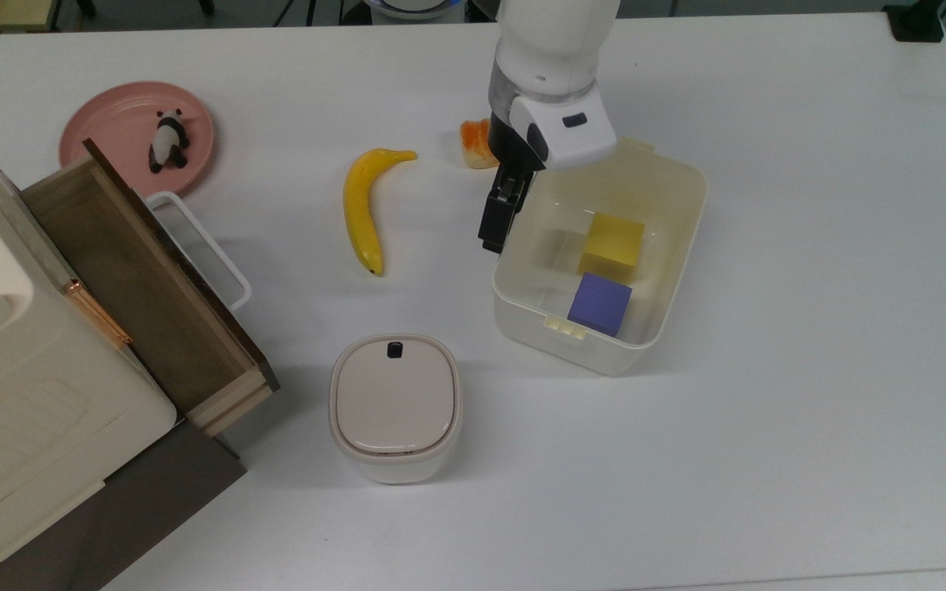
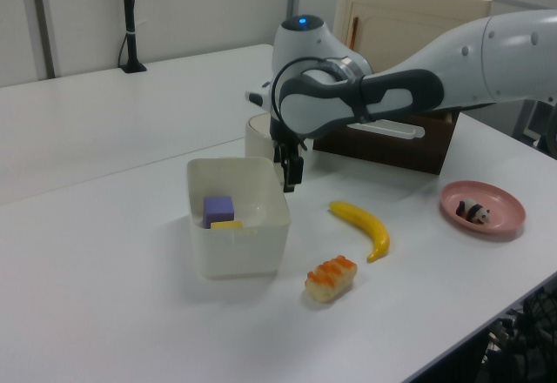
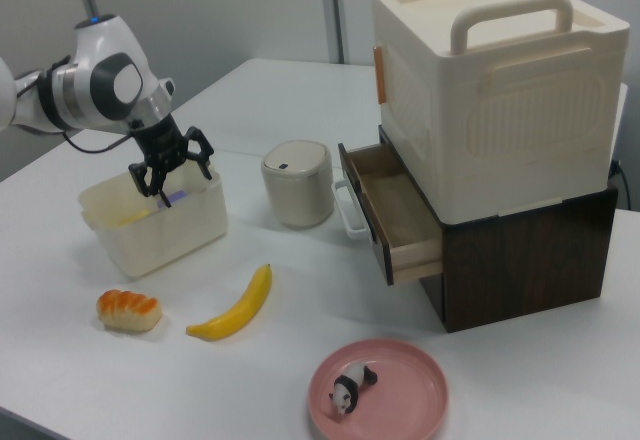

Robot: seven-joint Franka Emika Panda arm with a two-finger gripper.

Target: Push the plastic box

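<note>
one plastic box, one banana, one lidded container, one pink plate with one panda figure; two cubes in the box, yellow cube and purple cube; box cream-white, lidless, rounded corners, right of the banana in the top view; gripper at its rim, fingers apart.

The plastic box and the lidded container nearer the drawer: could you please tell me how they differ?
The plastic box is open-topped, while the lidded container is closed, with a black button on its lid. The plastic box is rectangular and wider; the lidded container is a smaller rounded square. The plastic box shows a yellow block and a purple block inside; the lidded container's contents are hidden. Both are cream-white.
</note>
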